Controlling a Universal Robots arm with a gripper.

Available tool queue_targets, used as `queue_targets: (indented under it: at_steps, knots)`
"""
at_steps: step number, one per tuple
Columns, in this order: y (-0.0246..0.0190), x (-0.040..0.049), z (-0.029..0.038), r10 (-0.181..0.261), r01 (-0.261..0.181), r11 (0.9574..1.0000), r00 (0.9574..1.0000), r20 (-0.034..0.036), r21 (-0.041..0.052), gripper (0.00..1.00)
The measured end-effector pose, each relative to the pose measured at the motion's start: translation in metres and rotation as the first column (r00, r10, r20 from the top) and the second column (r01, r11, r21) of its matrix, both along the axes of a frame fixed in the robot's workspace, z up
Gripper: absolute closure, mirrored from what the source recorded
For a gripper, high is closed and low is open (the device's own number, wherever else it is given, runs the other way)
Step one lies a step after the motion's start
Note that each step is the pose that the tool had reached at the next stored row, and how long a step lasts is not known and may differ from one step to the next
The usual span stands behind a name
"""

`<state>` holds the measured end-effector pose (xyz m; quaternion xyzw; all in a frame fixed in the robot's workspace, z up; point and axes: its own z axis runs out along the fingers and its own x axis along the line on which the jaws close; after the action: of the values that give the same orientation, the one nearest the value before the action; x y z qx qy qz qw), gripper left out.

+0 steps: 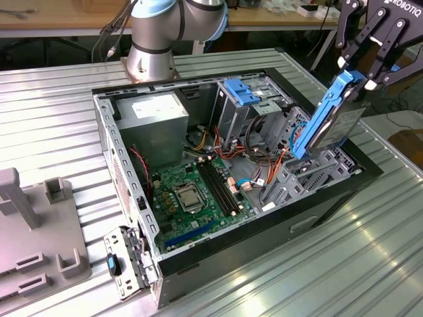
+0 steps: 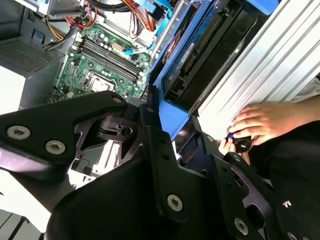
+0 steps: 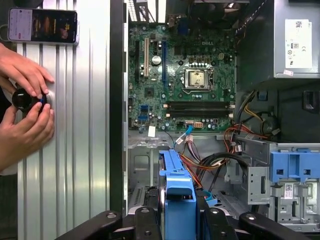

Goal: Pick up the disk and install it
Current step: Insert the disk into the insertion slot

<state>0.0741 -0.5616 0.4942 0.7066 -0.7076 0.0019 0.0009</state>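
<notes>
The end effector (image 1: 361, 79) clamps the disk (image 1: 332, 120) by its blue carrier's upper end, holding it tilted on edge over the grey drive cage (image 1: 297, 181) of the open computer case (image 1: 112, 158) (side panel off). Farther off, a person's hands (image 3: 27, 125) cup a small black knob (image 3: 22, 99) on the ribbed bench (image 3: 75, 150).

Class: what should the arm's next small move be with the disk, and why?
Probably a short, slow descent. The gripper is shut on the disk, which hangs tilted above the grey bay at the end of the case on the exterior view's right, not yet seated in it.
</notes>
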Motion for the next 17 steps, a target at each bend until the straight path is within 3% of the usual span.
queue_targets:
  at_steps: [8, 17]
  knots:
    - [-0.0002, 0.0009, -0.0069, -0.019, 0.019, 0.9998, 0.9998, 0.0000, 0.0000, 0.63]
    - [-0.0001, 0.0010, -0.0169, 0.012, -0.012, 0.9999, 0.9999, -0.0001, -0.0001, 0.63]
